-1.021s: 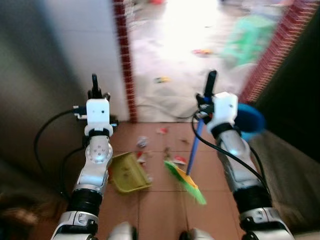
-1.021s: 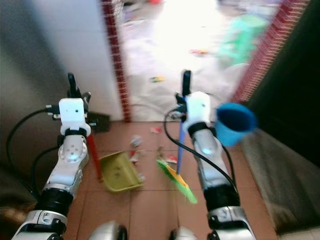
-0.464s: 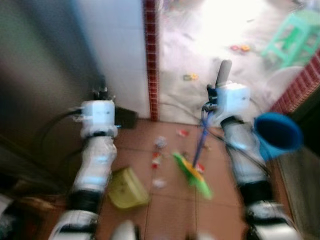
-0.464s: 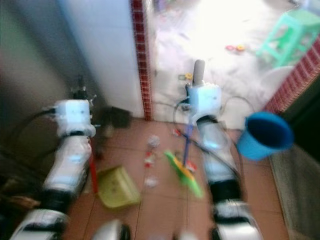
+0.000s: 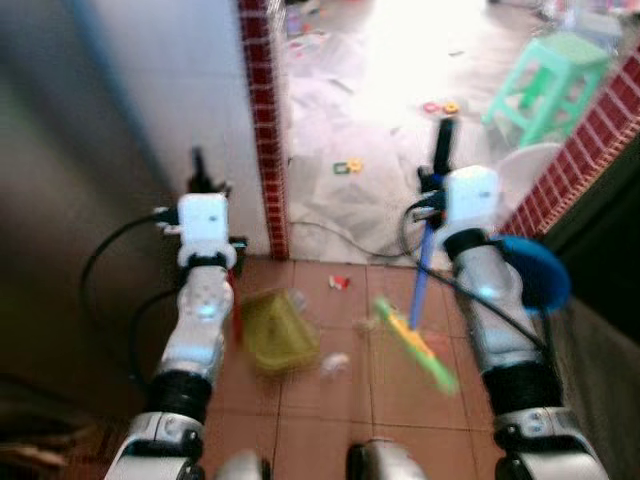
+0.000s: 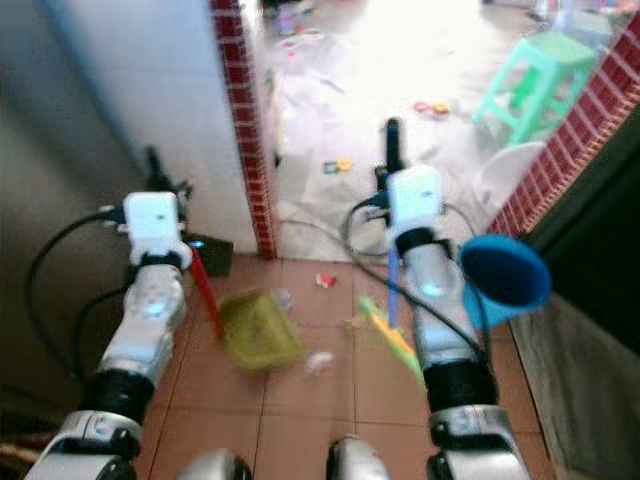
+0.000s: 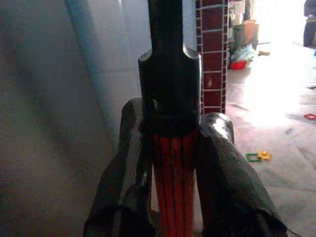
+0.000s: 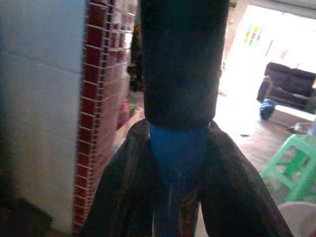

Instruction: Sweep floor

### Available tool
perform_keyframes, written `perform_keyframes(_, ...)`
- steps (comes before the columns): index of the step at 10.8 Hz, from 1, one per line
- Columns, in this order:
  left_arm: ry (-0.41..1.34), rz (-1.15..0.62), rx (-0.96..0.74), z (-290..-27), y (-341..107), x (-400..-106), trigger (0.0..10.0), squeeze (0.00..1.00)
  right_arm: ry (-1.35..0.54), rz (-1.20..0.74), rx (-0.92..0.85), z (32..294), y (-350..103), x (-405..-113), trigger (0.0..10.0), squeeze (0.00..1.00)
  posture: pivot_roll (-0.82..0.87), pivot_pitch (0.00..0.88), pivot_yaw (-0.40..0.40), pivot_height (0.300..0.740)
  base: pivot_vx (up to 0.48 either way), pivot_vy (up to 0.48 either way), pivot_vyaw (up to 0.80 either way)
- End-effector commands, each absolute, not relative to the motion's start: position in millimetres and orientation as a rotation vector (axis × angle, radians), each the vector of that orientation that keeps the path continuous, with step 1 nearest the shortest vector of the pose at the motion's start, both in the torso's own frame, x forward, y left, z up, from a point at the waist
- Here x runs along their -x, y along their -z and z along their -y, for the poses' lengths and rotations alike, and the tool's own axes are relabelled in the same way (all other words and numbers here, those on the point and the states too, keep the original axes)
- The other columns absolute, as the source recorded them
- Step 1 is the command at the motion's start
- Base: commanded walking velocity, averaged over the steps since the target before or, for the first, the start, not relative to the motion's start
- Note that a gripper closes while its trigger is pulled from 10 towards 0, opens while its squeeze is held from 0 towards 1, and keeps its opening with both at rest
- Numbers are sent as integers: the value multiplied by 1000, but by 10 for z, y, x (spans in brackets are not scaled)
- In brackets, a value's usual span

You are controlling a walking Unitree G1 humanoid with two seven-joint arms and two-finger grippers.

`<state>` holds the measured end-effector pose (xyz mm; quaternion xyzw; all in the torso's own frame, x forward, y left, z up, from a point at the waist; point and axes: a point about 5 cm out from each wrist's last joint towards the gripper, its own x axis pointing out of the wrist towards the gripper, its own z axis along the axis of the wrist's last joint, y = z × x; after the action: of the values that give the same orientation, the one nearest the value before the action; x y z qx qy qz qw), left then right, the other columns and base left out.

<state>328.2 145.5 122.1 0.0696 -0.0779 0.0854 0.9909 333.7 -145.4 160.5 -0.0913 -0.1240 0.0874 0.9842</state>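
Note:
My left gripper (image 5: 199,172) is shut on the red handle (image 6: 205,290) of a yellow-green dustpan (image 5: 275,330), which sits low over the terracotta tiles and looks blurred. In the left wrist view my left gripper's fingers (image 7: 224,163) clamp the red handle below its black cap. My right gripper (image 5: 441,160) is shut on the blue broom handle (image 5: 420,285); the green and yellow broom head (image 5: 420,350) is on the tiles to the right of the dustpan. A white scrap (image 5: 335,363) and a red scrap (image 5: 340,282) lie between them.
A red brick pillar (image 5: 262,130) and a white wall stand on the left of a doorway. Beyond it lie a bright littered floor, small toys (image 5: 348,166) and a green stool (image 5: 545,80). A blue bucket (image 6: 503,277) stands on the floor by my right arm, and a brick wall (image 5: 585,140) stands on the right.
The whole view has shifted and shows more of the room past the doorway. Both grippers keep their hold. The dustpan and the broom head now sit nearer the doorway, with less litter around them.

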Motion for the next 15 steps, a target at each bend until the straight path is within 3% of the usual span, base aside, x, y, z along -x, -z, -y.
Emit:
perform_keyframes(1, -175, 200, -181, -1485, -1306, -3296, 10000, 0, -177, 327, 160, 1432, -1801, -3347, 10000, 0, -60, 46, 31, 740, 0, 0, 0)
perform_keyframes(8, -106, 108, -182, -1487, -1140, -3313, 10000, 0, -164, 334, 179, 1464, -1846, -3399, 10000, 0, -80, 57, 36, 740, 0, 0, 0)
perform_keyframes(10, -123, 84, -260, -1464, -1087, -3349, 10000, 0, -164, 326, 183, 1452, -1825, -3387, 10000, 0, -95, 60, 41, 740, 0, 0, 0)
perform_keyframes(12, -87, 61, -204, -1368, -1037, -3369, 10000, 0, -162, 302, 179, 1484, -1781, -3375, 10000, 0, -96, 59, 42, 740, 0, 0, 0)
perform_keyframes(13, -65, -72, -53, -1255, -826, -3347, 10000, 0, -179, 278, 144, 1441, -1748, -3385, 10000, 0, -95, 59, 38, 740, 0, 0, 0)
perform_keyframes(15, 9, -149, 31, -1039, -708, -3336, 10000, 0, -201, 247, 82, 1368, -1737, -3409, 10000, 0, -100, 57, 34, 740, 0, 0, 0)
